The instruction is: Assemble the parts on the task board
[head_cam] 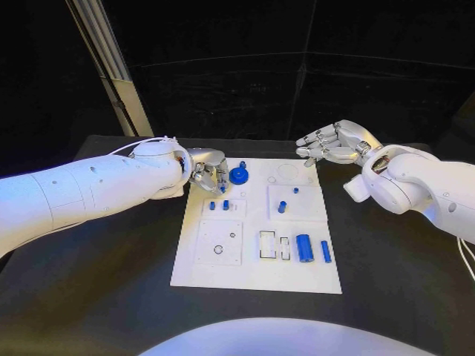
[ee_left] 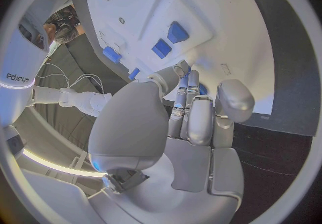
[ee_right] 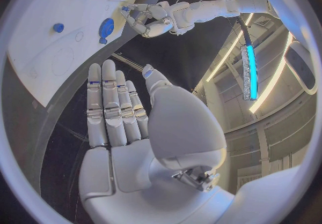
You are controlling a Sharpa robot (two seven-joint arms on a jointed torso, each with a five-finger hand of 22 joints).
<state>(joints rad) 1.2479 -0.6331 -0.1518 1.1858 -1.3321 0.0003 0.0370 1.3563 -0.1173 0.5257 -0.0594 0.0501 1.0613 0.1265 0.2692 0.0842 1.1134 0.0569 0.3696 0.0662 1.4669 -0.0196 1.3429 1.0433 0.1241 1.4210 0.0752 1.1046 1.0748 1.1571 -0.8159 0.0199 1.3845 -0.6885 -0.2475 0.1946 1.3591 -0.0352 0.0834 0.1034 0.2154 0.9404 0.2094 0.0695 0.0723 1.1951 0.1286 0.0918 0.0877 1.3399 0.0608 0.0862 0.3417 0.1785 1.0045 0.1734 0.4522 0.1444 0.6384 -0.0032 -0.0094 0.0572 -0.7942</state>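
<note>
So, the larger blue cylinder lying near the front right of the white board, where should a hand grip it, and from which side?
Probably at its middle, from above. The blue cylinder lies flat on the task board, lengthwise front to back, so its rounded long sides are exposed. A slimmer blue piece lies close on its right, so fingers should straddle carefully. Both the right hand and left hand are far from it.

Robotics lab, test cell look. Matte black surface, black backdrop all round. Flat white rectangular task board dead centre, small blue plastic parts on it. Pale metal upright post behind; long ceiling light strips overhead.
</note>
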